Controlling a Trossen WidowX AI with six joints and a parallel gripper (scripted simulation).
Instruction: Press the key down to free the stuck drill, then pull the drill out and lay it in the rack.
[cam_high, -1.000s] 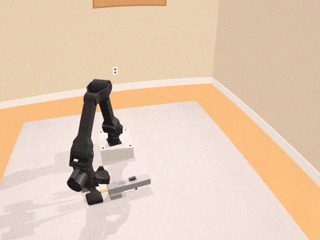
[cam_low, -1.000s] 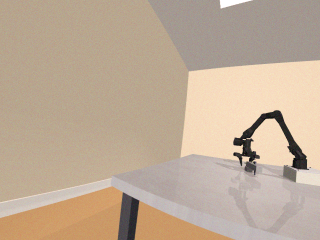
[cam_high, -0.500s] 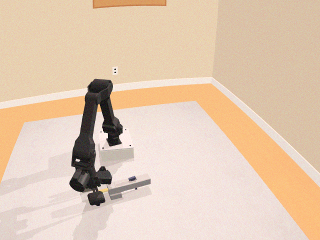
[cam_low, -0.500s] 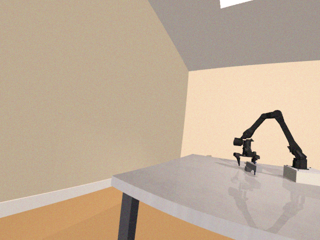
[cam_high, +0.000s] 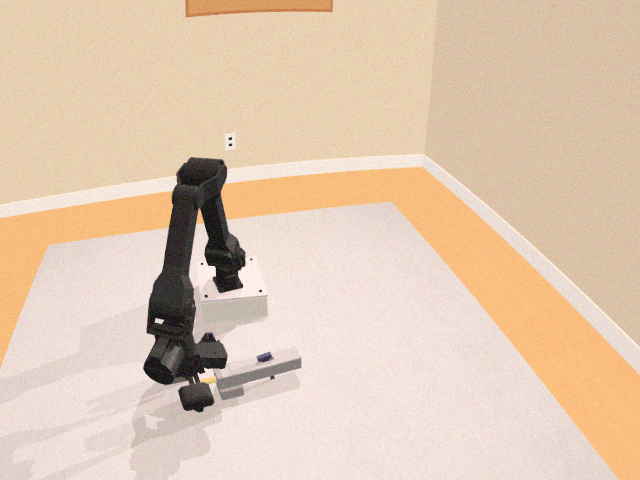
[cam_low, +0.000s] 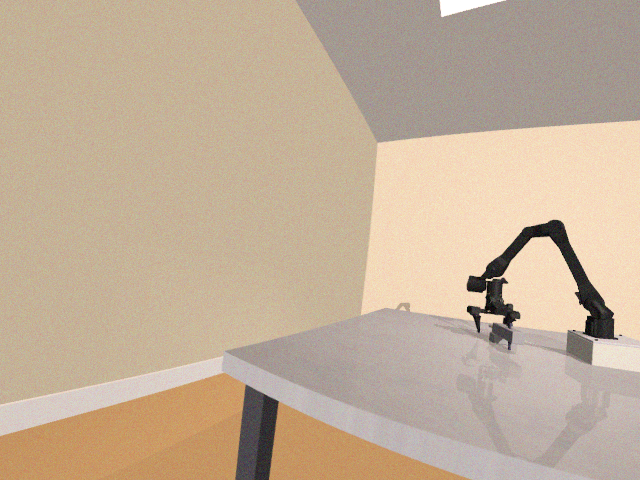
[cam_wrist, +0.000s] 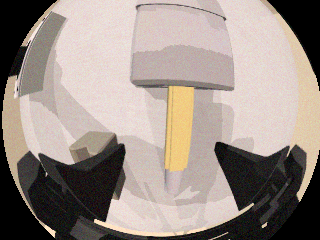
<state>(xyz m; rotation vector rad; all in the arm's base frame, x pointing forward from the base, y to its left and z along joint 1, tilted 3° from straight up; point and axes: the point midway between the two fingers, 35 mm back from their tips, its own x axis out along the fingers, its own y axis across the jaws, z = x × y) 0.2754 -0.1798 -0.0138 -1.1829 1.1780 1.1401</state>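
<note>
A long grey housing (cam_high: 258, 373) (cam_low: 502, 332) (cam_wrist: 182, 67) stands raised above the table. A dark blue piece (cam_high: 264, 356), perhaps the key, sits on its top; whether it is pressed down I cannot tell. The yellow drill (cam_high: 208, 380) (cam_wrist: 181, 125) with a grey tip sticks out of the housing's end. My gripper (cam_high: 199, 376) (cam_low: 494, 329) (cam_wrist: 170, 145) is open wide, with one finger on each side of the drill and touching neither side in the wrist view. A taupe block (cam_wrist: 95, 141), perhaps the rack, is partly hidden behind the left finger.
The white robot base (cam_high: 232, 305) (cam_low: 578, 347) (cam_wrist: 42, 57) stands behind the housing in the top view. The pale table (cam_high: 372, 310) (cam_low: 336, 366) carries everything, and its edge and one leg show in the exterior view.
</note>
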